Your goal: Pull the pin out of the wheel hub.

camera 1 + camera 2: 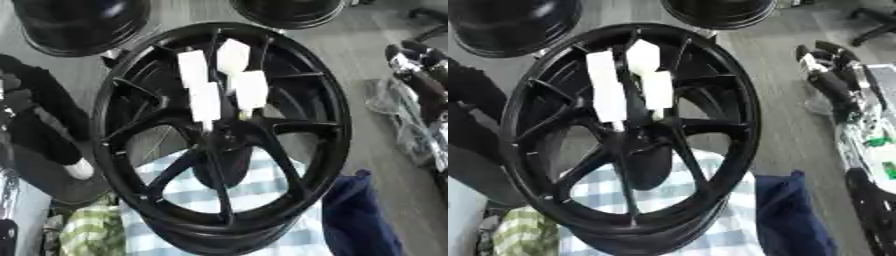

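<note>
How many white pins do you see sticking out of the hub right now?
4 in the left eye view, clustered above the wheel hub: upper left, upper right, lower left, lower right. The right eye view also shows four, and they overlap.

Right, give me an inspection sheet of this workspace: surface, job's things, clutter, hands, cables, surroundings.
Surface: blue-and-white checked cloth under the wheel; grey floor beyond.
Job's things: black spoked wheel lying face up; white pins clustered above the hub, pointing toward it; whether they are seated cannot be told.
Clutter: green checked cloth at lower left; dark blue cloth at lower right.
Hands: right arm shows at the right edge, its fingers open; left hand nothing seen.
Cables: nothing seen.
Surroundings: two more black wheels at the top edge.
</note>
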{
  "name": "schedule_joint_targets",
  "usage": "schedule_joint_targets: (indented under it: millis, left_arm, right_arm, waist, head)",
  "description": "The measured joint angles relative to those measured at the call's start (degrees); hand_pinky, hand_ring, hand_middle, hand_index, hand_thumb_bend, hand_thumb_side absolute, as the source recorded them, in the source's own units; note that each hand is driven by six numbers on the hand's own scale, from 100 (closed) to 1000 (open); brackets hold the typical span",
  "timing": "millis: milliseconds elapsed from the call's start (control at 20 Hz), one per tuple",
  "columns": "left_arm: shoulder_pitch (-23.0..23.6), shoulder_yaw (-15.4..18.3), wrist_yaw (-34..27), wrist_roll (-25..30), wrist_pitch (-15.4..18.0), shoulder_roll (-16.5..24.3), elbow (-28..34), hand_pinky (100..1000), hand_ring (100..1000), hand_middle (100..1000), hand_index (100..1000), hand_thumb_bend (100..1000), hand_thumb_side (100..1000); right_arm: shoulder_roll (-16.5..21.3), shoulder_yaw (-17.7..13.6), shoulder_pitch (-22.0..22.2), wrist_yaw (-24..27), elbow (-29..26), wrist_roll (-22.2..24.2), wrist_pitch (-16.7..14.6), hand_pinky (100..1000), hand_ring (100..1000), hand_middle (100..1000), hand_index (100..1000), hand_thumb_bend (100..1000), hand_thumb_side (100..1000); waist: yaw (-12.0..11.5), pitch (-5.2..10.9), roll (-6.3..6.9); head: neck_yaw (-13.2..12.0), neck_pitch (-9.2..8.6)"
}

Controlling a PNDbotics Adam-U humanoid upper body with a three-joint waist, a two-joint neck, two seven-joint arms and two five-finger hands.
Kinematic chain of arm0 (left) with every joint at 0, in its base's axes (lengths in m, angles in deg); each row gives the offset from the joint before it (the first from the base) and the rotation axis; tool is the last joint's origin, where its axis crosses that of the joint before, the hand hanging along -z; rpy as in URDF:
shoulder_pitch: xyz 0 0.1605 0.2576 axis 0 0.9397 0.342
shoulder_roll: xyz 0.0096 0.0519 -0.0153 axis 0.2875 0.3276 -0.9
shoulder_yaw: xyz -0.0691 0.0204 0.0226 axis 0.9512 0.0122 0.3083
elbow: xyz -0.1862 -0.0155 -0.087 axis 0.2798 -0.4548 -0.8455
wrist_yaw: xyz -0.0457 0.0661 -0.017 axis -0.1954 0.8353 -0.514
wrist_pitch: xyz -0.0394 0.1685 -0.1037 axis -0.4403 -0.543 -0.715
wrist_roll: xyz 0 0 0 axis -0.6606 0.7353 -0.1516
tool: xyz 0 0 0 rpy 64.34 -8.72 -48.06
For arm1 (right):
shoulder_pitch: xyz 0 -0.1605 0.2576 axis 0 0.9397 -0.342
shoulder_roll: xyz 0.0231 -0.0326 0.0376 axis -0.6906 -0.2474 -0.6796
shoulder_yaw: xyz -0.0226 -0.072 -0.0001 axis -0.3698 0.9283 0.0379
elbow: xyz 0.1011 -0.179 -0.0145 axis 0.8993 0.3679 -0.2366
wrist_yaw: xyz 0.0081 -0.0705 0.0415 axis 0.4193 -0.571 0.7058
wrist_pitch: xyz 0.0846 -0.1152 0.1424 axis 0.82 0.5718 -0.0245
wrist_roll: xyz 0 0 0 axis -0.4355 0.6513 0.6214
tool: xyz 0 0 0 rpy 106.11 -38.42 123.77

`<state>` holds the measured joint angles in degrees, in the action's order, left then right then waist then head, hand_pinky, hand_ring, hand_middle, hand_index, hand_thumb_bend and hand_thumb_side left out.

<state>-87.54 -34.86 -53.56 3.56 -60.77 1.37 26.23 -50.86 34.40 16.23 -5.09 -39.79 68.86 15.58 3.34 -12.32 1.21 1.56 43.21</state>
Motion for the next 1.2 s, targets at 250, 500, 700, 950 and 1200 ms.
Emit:
schedule_joint_targets:
  millis: [250,500,700,950,1200]
  left_arm:
    - [0.6,0.0,0.1,0.1,-0.1,0.8,-0.3,738,645,627,658,182,617]
    - [0.9,-0.3,0.2,0.2,-0.1,1.4,-0.7,738,645,627,658,180,617]
    - [1.3,-0.3,0.2,0.3,0.0,1.9,-0.8,738,645,627,658,179,618]
    - [1.7,-0.3,0.2,0.3,0.0,2.5,-1.1,738,645,627,658,178,619]
    - [2.0,-0.4,0.2,0.5,-0.1,2.7,-1.4,739,646,627,658,177,620]
  right_arm:
    - [6.6,6.3,-8.8,-2.6,-2.3,7.5,1.8,864,826,771,851,353,382]
    - [10.6,13.3,-17.8,-5.9,-3.9,16.4,4.0,864,823,770,849,385,388]
    - [11.3,18.6,-24.7,-8.8,-4.7,23.1,5.1,859,819,768,845,408,394]
    - [11.0,24.2,-31.9,-11.7,-4.9,30.5,5.6,855,817,776,870,459,417]
    - [7.9,29.2,-36.9,-15.0,-4.9,36.1,8.3,849,814,775,875,500,436]
  waist:
    - [0.1,0.68,-0.73]
    - [0.4,0.90,-1.21]
    - [0.6,1.22,-1.63]
    - [0.8,1.36,-1.86]
    - [0.9,1.36,-1.94]
  head:
    - [0.0,0.53]
    - [0.0,0.56]
    - [0.0,0.57]
    - [0.0,0.57]
    - [0.0,0.57]
